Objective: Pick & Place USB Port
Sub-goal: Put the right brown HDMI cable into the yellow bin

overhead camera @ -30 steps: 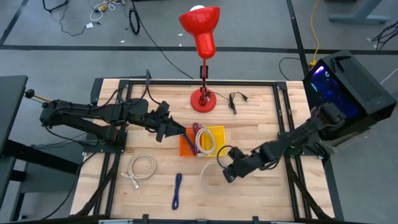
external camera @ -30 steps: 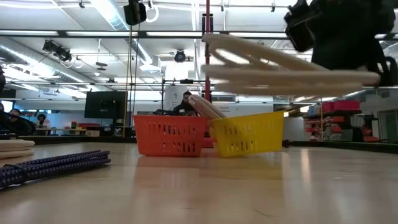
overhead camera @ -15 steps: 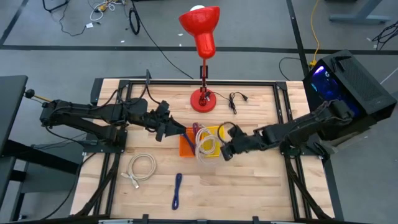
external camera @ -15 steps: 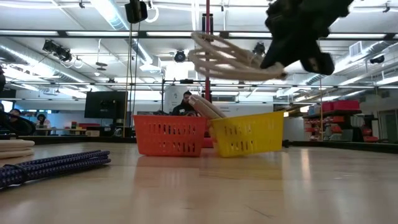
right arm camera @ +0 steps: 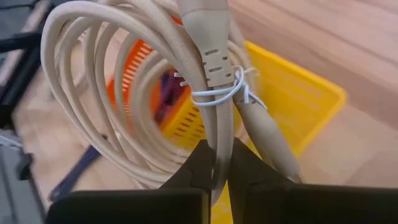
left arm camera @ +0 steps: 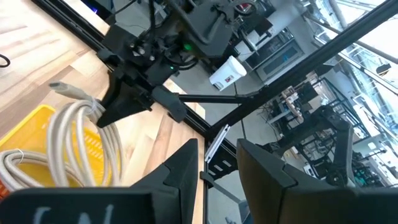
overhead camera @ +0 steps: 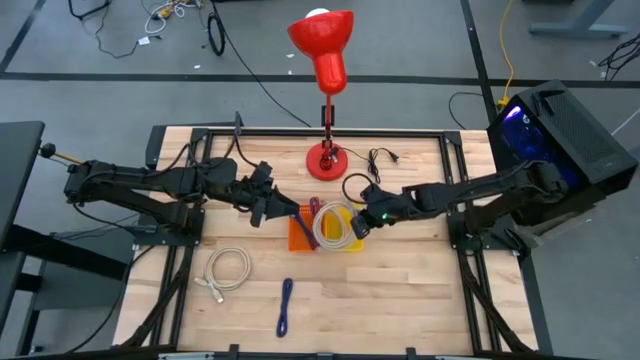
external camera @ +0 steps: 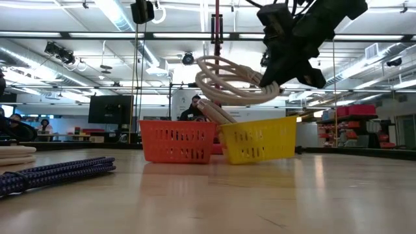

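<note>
Above the yellow perforated plastic basket [overhead camera: 341, 229], at the middle of the wooden bench [overhead camera: 420, 300], the right gripper [overhead camera: 365, 222] hangs with its fingers pinched shut on a coiled beige USB cable [overhead camera: 332, 228] bound with a thin white tie. The coil dangles in the air, over the yellow basket and its neighbour, the orange perforated plastic basket [overhead camera: 299, 233], which touches it on the nine o'clock side.

The coil looks wide beside the basket's mouth. If the fingers let go here, a loop could catch the rim [external camera: 259, 123] or spill into the orange basket; the loose hanging turns and the off-centre hold would cause that.

The left gripper [overhead camera: 272, 209] waits at the orange basket's ten o'clock corner, fingers partly apart and holding nothing. A second beige coil [overhead camera: 228, 269] and a folded dark blue cable [overhead camera: 286, 305] lie on the bench toward seven and six o'clock.

A second ago the right gripper held the coil lower on the bench, toward five o'clock of the baskets; it has since swung up and over them. The left arm has not moved.
</note>
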